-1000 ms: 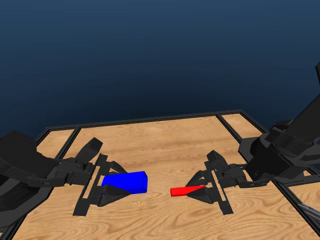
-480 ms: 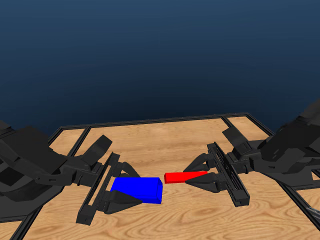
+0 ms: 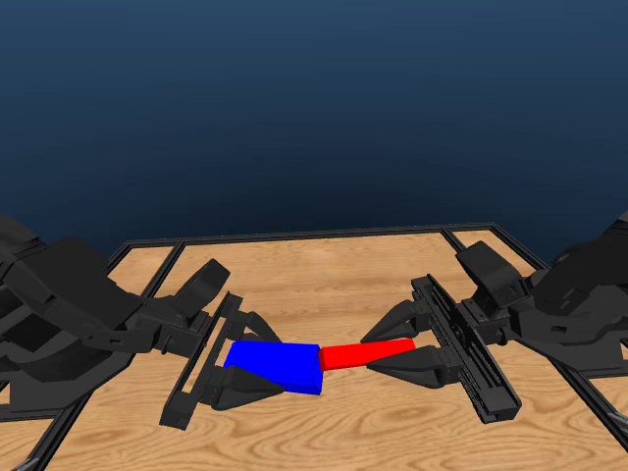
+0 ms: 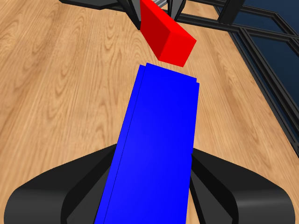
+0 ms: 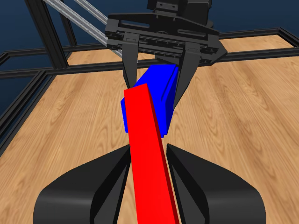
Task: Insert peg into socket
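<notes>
My left gripper is shut on the blue socket, held above the table with its free end toward the middle. The red peg sits in my right gripper, which is shut on it. In the head view the peg's tip looks close to the socket's end face, but is still short of it. The left wrist view shows the socket running out from between my jaws, with the peg's end just beyond it and slightly off its line. In the right wrist view the peg points at the socket.
A wooden table with a black frame rail along its far edge lies under both arms. Dark blue background fills everything beyond the table.
Both grippers have lifted their pieces and moved toward each other. The gap between peg and socket has narrowed, but the tip does not yet touch the socket's end. The head camera has shifted as well.
</notes>
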Controlling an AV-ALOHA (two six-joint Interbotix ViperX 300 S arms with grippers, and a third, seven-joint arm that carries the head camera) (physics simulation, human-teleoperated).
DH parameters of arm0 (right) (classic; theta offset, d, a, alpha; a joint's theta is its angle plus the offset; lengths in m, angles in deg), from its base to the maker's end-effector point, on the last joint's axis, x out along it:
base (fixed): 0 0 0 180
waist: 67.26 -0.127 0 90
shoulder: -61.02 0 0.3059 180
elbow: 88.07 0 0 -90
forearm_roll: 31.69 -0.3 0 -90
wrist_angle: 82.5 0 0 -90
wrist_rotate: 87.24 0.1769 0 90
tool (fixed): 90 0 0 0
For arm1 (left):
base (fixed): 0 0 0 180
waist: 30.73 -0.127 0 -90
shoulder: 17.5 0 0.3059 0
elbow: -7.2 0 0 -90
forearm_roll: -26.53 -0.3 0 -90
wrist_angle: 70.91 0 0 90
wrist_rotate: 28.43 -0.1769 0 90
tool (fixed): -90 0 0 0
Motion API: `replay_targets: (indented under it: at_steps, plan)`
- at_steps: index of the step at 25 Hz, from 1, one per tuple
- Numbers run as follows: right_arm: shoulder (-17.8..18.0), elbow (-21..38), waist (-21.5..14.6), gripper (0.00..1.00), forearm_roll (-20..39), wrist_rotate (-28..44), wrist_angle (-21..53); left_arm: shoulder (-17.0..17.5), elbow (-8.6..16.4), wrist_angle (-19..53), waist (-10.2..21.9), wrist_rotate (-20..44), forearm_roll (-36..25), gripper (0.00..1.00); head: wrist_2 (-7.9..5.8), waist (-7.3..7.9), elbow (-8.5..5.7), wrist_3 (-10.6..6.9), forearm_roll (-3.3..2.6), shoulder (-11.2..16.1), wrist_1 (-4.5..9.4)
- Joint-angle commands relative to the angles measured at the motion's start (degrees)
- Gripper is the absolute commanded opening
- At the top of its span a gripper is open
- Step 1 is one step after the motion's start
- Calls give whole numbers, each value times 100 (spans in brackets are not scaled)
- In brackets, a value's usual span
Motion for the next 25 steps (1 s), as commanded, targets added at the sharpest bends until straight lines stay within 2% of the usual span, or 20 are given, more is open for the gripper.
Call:
replay_targets:
  at_steps: [1,4,5,7,8,10,11,12,13,15,16,17,20,21,22,23,24,25]
  plan:
    - [41,157,32,0,-18,-112,98,90,168,-116,-31,-113,40,0,-17,24,-51,20,5,-48,-54]
    - [125,90,71,0,-33,72,-49,87,112,-135,-8,-54,116,0,-24,27,-55,20,4,-42,-49]
    - [44,183,-120,0,52,90,-62,116,135,-143,-17,-14,165,0,-27,31,-56,22,5,-40,-53]
    - [94,138,11,0,13,49,124,83,120,12,-65,-145,49,0,-32,34,-56,25,5,-38,-44]
    - [94,141,56,0,23,177,-40,19,104,-89,-24,-132,74,0,-30,36,-57,24,6,-34,-45]
    - [188,41,12,0,4,130,132,144,243,101,-87,-110,5,0,-34,41,-57,21,6,-35,-48]
    - [182,72,90,0,102,250,66,83,217,-112,-50,-88,64,0,-35,45,-56,24,7,-35,-48]
    - [183,119,61,0,156,274,98,5,278,24,-51,-154,28,0,-36,45,-57,25,7,-31,-51]
    - [229,157,238,0,130,263,61,35,301,-57,-27,-120,35,0,-37,44,-56,17,6,-34,-49]
    - [146,166,305,0,310,214,518,-21,305,-45,-21,-138,28,0,-33,45,-54,8,7,-39,-48]
    - [218,133,282,0,369,476,273,-5,308,-69,-23,-130,34,0,-33,49,-58,11,8,-36,-56]
    - [183,188,189,0,353,423,258,29,359,-53,-2,-138,16,0,-35,58,-58,18,10,-39,-53]
    - [274,181,336,0,395,598,294,-28,429,75,-17,-149,-6,0,-44,71,-51,27,13,-49,-43]
    - [123,384,402,0,515,537,676,-56,393,45,-31,-74,10,0,-51,68,-50,25,10,-50,-49]
    - [230,367,318,0,437,554,376,-19,346,137,18,-154,100,0,-51,64,-49,27,9,-52,-47]
    - [279,425,344,0,512,579,520,-117,468,35,-19,-91,66,0,-52,60,-47,29,8,-56,-39]
    - [153,469,448,0,639,576,895,-173,539,170,-52,-50,51,0,-52,55,-43,33,7,-59,-39]
    - [456,539,388,0,629,647,775,-190,628,408,-89,-66,31,0,-54,52,-41,38,6,-62,-35]
